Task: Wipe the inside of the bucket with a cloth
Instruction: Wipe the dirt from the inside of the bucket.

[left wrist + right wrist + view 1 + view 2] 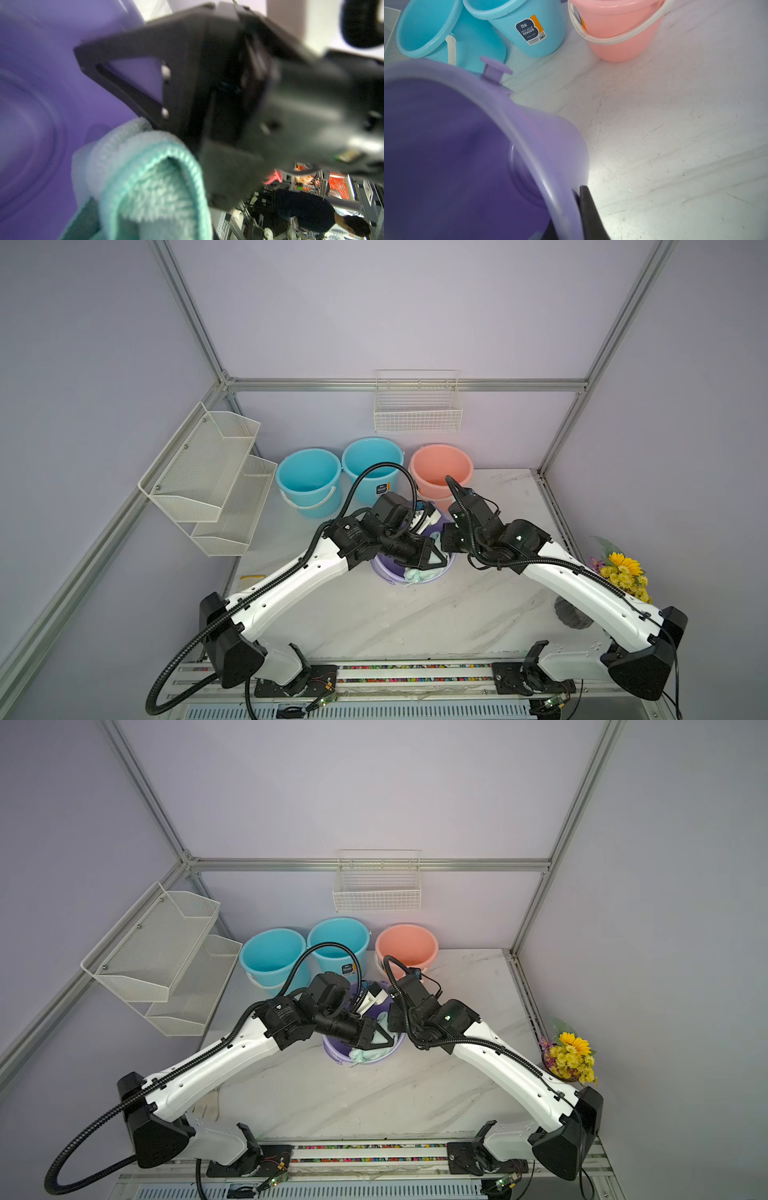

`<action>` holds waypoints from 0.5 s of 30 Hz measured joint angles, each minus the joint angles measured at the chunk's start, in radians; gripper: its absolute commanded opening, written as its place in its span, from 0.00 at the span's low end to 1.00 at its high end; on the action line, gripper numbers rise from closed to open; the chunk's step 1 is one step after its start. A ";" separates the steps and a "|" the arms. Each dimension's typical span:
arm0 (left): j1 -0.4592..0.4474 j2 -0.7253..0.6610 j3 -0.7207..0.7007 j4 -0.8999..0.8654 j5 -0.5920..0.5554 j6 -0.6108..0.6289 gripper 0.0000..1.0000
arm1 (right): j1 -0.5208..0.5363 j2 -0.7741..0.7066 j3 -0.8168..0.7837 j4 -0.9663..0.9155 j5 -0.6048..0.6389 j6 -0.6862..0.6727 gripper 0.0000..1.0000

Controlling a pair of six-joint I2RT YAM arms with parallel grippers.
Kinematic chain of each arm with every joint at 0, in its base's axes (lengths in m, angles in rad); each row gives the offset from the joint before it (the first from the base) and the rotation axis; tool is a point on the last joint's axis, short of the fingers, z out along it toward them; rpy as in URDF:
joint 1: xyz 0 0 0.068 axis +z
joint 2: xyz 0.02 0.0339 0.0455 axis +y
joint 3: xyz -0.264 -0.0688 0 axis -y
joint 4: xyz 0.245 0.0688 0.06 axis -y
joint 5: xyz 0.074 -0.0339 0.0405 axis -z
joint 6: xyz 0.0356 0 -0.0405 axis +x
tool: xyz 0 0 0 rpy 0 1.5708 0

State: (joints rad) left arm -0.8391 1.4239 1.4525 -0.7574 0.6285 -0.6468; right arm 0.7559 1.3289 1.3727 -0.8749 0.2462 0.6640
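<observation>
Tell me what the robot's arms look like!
The left arm and right arm have smooth white shells and black joints. A ribbed black hose runs along each. The left gripper is black with hollow triangle fingers.

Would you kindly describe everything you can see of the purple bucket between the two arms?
The purple bucket is smooth lilac plastic, round, darker inside, with a rolled rim and a handle peg. It is held tilted above the table, in front of the pink bucket. The right gripper clamps its rim; the left gripper holds the cloth inside it.
</observation>
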 measured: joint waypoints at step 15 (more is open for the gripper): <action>-0.027 0.048 0.224 -0.546 -0.386 0.213 0.00 | -0.006 0.030 0.002 0.030 0.045 -0.007 0.00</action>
State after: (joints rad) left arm -0.8661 1.4723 1.6764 -1.3029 0.2420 -0.4335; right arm 0.7494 1.3590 1.3746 -0.8452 0.2913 0.6571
